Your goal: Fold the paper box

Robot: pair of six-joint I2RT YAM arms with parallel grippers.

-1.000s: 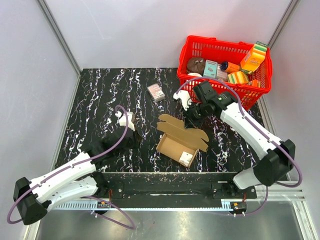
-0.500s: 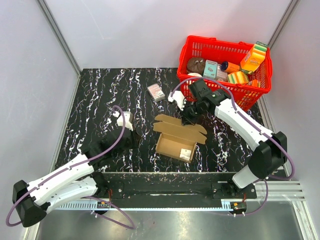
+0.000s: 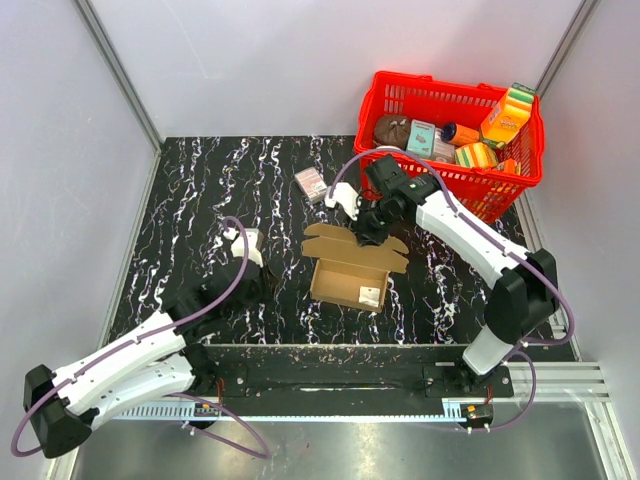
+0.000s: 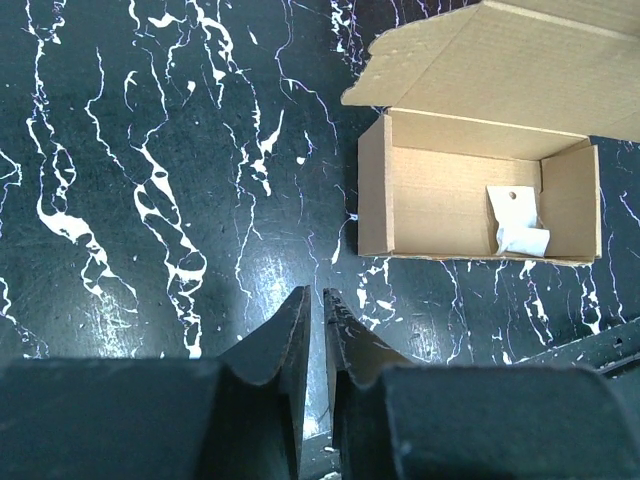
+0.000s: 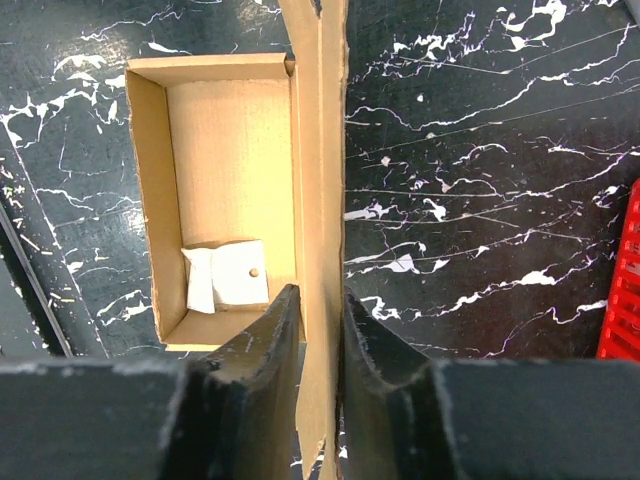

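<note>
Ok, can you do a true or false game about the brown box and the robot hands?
1. The paper box is open on top. True.
2. The left gripper holds the box. False: it is beside the box, apart from it, gripping nothing.
3. A white packet lies inside the box. True.
4. The red basket is empty. False: grocery packs fill it.
5. The right gripper straddles the lid flap. True.

White arms, purple cables, black fingers
</note>
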